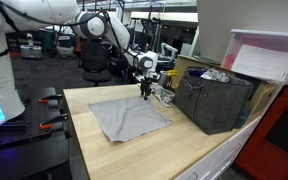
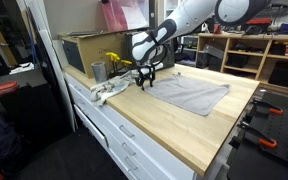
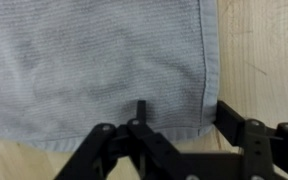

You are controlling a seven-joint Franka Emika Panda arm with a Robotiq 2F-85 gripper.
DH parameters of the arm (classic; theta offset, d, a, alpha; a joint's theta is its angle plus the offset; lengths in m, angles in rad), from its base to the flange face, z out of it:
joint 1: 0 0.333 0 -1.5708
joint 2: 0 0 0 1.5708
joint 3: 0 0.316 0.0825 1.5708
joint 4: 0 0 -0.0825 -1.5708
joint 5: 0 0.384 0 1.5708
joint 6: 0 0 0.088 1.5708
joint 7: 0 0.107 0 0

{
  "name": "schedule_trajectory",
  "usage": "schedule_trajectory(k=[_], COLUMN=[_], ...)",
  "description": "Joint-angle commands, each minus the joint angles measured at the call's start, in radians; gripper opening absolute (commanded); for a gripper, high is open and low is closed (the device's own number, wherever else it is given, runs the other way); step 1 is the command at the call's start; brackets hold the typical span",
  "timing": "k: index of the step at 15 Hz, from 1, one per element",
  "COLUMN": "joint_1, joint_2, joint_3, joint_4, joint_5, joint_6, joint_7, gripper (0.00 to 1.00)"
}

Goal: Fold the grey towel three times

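The grey towel (image 1: 129,118) lies flat and unfolded on the wooden table; it also shows in the second exterior view (image 2: 191,94). My gripper (image 1: 145,92) hangs just above the towel's far corner, also visible from the side (image 2: 146,80). In the wrist view the towel (image 3: 94,65) fills the upper frame and its corner sits between my open jaws (image 3: 179,122). One finger is over the cloth, the other over bare wood beside the hem. Nothing is gripped.
A dark crate (image 1: 216,100) with a clear plastic bin (image 1: 269,58) stands beside the towel. A metal cup (image 2: 98,71), crumpled cloth (image 2: 112,90) and yellow items (image 2: 117,61) lie near the gripper. Table edge (image 1: 144,168) runs along the front.
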Motion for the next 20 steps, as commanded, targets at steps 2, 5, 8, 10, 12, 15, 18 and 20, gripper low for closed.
schedule_trajectory(k=[2,5,8,10,12,15,18,20], joint_1=[0.036,0.071,0.089,0.089,0.086,0.074,0.058,0.048], joint_2=[-0.063,-0.118,-0.175,-0.224,-0.272,-0.341,-0.419,-0.469], joint_3=[-0.046,-0.091,-0.121,-0.12,-0.12,-0.126,-0.146,-0.165], joint_4=[-0.07,-0.159,-0.258,-0.326,-0.394,-0.499,-0.622,-0.706], joint_5=[-0.032,-0.076,-0.127,-0.135,-0.132,-0.121,-0.113,-0.112], joint_6=[-0.01,0.016,0.027,0.021,0.029,0.057,0.098,0.132], joint_7=[0.051,0.057,0.086,0.109,0.136,0.19,0.25,0.285], gripper=[0.31,0.08,0.0,0.01,0.01,0.01,0.01,0.01])
